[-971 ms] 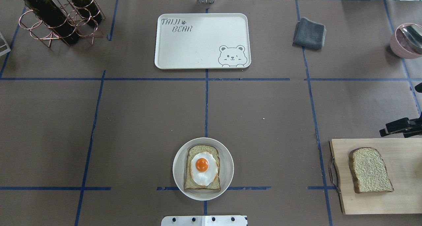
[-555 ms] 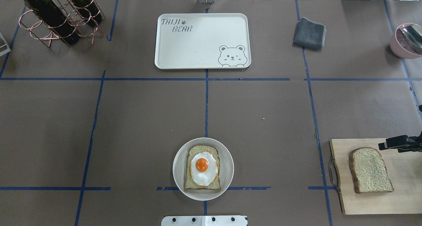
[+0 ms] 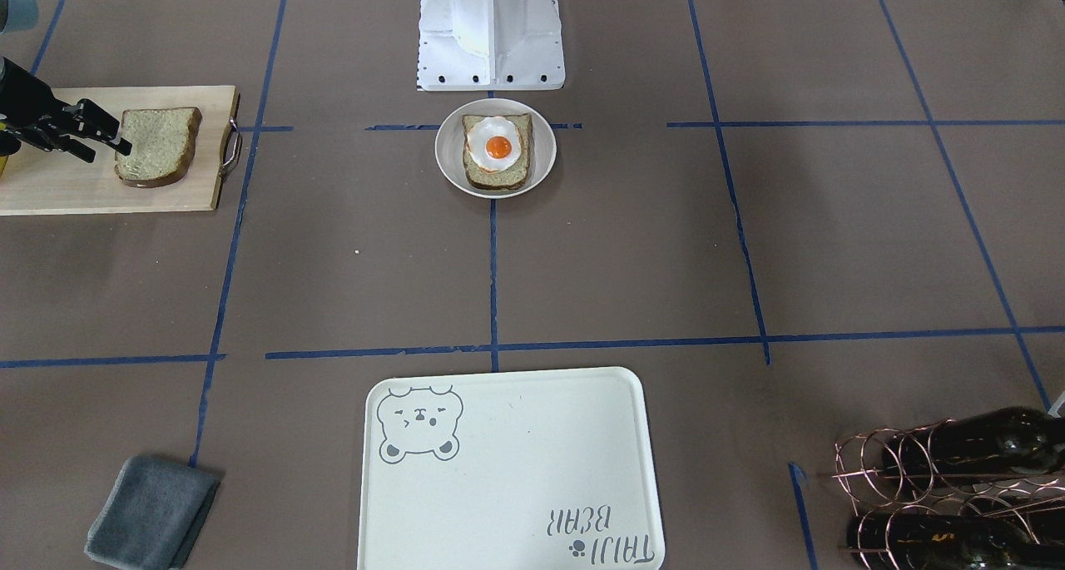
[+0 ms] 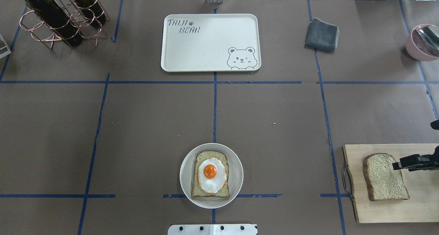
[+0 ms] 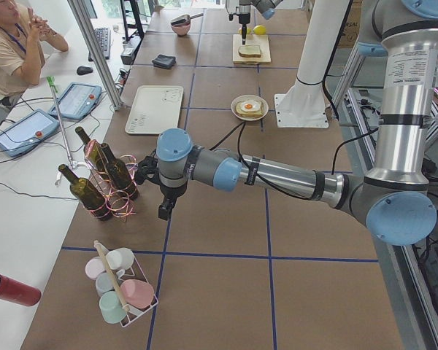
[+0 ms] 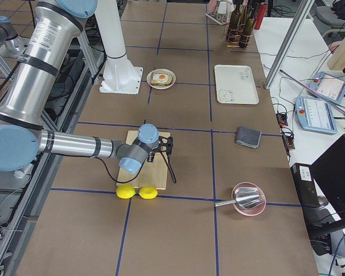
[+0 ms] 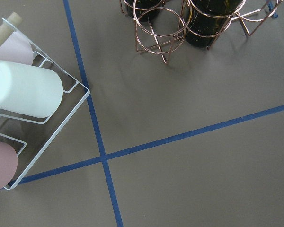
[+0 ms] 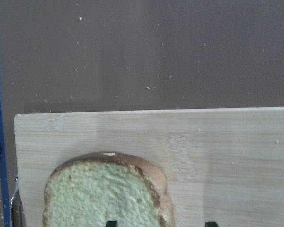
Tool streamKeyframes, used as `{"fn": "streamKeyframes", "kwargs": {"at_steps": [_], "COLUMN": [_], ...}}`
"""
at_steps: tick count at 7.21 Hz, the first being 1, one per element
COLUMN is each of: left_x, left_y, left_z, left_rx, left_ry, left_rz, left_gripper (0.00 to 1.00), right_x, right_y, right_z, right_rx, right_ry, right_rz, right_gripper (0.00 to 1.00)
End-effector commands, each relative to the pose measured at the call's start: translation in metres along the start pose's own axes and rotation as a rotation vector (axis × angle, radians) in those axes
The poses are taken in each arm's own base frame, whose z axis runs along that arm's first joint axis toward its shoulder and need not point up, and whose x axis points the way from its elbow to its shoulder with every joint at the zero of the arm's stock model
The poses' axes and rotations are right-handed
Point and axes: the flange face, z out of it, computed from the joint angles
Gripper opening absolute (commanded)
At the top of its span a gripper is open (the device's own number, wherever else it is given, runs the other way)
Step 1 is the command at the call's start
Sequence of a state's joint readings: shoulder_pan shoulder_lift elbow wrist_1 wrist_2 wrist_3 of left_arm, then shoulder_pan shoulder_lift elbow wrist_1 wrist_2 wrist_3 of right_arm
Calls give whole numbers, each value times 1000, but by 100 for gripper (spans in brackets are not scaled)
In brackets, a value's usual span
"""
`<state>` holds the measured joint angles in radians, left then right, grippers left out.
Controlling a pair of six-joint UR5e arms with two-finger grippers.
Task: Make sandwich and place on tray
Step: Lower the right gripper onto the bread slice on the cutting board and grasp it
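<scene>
At the far left end of the desk [image 4: 144, 125] stands a white wire rack of pastel cups [image 5: 120, 292]. Near it the left arm [image 5: 277, 175] hangs high over the brown paper, beside a copper wire rack [image 4: 51, 29] which holds dark wine bottles [image 4: 48, 8]. The left jaws show only in the side view, and I cannot tell if they are apart or together.

In the middle, at the far side, lies the cream tray [image 4: 209, 43] with the bear drawing. Well apart from it, at the near side, is the round white plate [image 4: 185, 185]. On this plate lies one bread slice [image 4: 222, 191], and the fried egg [image 4: 210, 175] lies on top of it.

More to the right, a folded grey cloth [image 4: 322, 34] lies at the far side. At the near side is the wooden cutting board [image 4: 377, 211], and the second bread slice [image 4: 382, 178] lies flat on it. The right jaws are apart over the right edge of this slice, with one dark fingertip [image 4: 399, 165] above the crumb. I cannot tell if they touch it. At the far right edge stands a pink bowl [image 4: 416, 48] with a metal scoop [image 4: 428, 36] in it.
</scene>
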<state>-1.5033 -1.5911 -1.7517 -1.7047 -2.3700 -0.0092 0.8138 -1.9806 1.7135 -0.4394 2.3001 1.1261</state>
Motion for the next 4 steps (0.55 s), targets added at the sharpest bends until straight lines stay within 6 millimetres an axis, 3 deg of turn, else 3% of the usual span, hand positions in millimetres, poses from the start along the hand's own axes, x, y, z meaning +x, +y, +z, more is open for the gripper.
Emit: {"fn": "streamKeyframes", "kwargs": {"at_steps": [1, 3, 4], "left_x": [0, 1, 1], "left_y": [1, 1, 1], "left_z": [0, -1, -1], "left_rx": [0, 1, 2], "left_ry": [0, 0, 0], "left_rz": [0, 2, 2], "left_gripper": [100, 100, 100], "right_x": [-4, -8, -7], "right_y": [10, 12, 13], "right_z": [8, 13, 13], "right_rx": [-31, -43, -45], "right_ry": [-5, -9, -8], "right_rz": [14, 2, 2], "right_gripper": [64, 61, 44]}}
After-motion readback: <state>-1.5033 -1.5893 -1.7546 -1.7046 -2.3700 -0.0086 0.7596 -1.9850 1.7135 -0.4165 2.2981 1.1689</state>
